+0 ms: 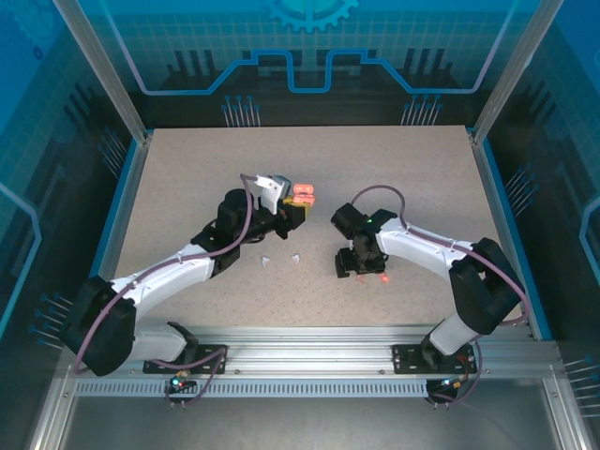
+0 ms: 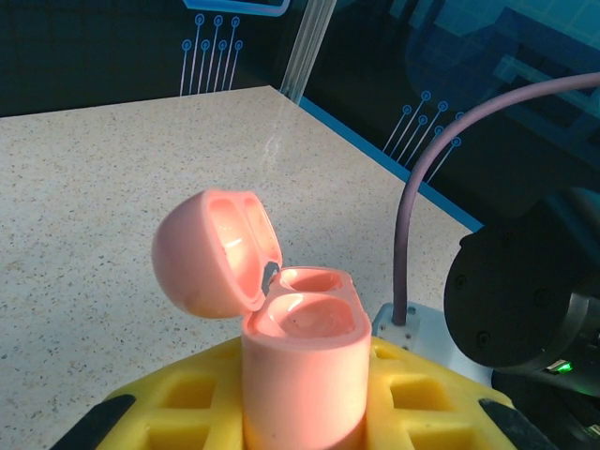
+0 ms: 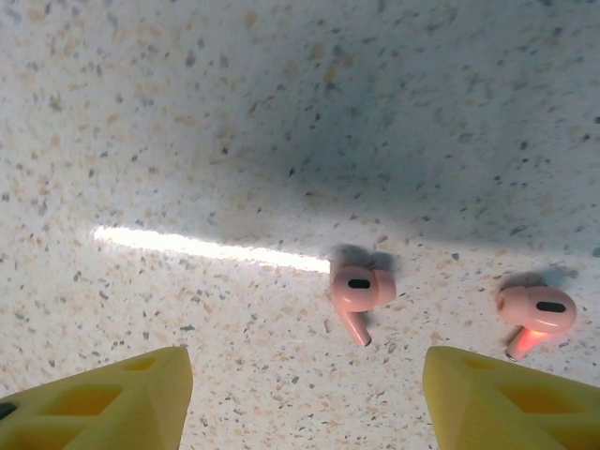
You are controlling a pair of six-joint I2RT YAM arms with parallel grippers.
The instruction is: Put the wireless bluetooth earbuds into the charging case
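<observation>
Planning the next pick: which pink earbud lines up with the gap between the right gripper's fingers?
The pink earbud at the middle of the right wrist view, facing the gap between the yellow fingers. The other pink earbud sits beyond one finger.

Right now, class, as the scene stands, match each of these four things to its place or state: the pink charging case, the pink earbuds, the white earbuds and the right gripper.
Things
1. pink charging case
2. pink earbuds
3. white earbuds
4. right gripper

Place or state
A. open, above the table
B. lying on the table under the right gripper
C. lid open, held in the left gripper
D. lying on the table beside the left arm

Pairs: 1-C, 2-B, 3-D, 4-A
</observation>
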